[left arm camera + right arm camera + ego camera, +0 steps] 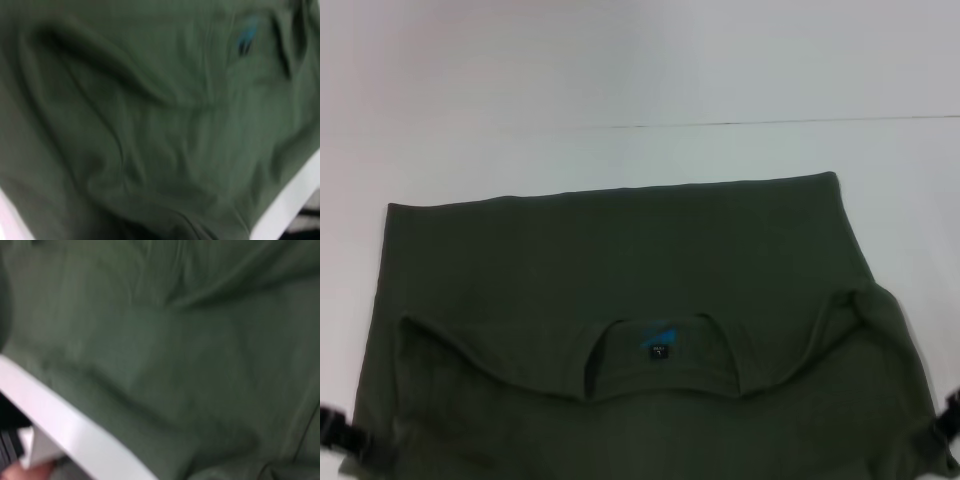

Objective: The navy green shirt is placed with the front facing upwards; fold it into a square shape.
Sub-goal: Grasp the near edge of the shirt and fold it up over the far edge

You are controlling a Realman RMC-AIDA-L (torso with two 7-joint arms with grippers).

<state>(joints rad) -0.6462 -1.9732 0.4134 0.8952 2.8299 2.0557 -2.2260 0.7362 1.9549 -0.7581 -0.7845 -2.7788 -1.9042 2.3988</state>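
The navy green shirt [620,250] lies spread across the white table, with its far edge straight. Its near part, the one with the collar [660,385] and the small blue neck label [660,343], is raised toward me and sags in the middle. My left gripper [340,435] grips that raised part at its left edge, and my right gripper [950,418] at its right edge. Only a black bit of each shows. In the left wrist view the shirt [150,130] fills the picture with the label [245,40] far off. The right wrist view shows mostly wrinkled shirt cloth [190,350].
The white table [640,80] stretches beyond the shirt, crossed by a thin seam line [770,122]. A strip of the table's edge [65,425] shows in the right wrist view and a corner of the table [295,200] in the left wrist view.
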